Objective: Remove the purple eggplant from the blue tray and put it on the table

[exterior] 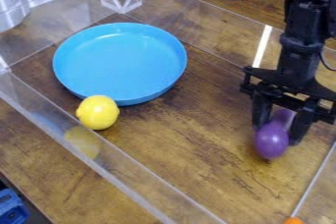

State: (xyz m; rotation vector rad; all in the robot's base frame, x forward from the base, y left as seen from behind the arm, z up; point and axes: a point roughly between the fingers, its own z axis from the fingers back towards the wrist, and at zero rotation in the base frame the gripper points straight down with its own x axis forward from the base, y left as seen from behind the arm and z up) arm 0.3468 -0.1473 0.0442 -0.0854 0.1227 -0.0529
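Camera view, single frame. The eggplant sits at the right of the tabletop, well apart from the blue tray, which holds nothing. The gripper points straight down over it, its dark fingers standing on either side of the eggplant's upper part; the jaws appear closed on it, though whether its lower end rests on the wood or hangs just clear cannot be told from this angle.

Handling, as judged: a small, smooth, glossy toy, probably light and fairly stiff, and slippery where the skin curves. The surest hold is across the thicker middle, since a pinch near the narrow end could squirt it out. It seems unlikely to break if dropped, but its rounded shape may let it roll.

Surface and room: the dark wood-grain top is glossy and flat, with open space around the eggplant. A clear acrylic wall runs close on the right, leaving little margin there. A yellow lemon lies against the tray's near rim.
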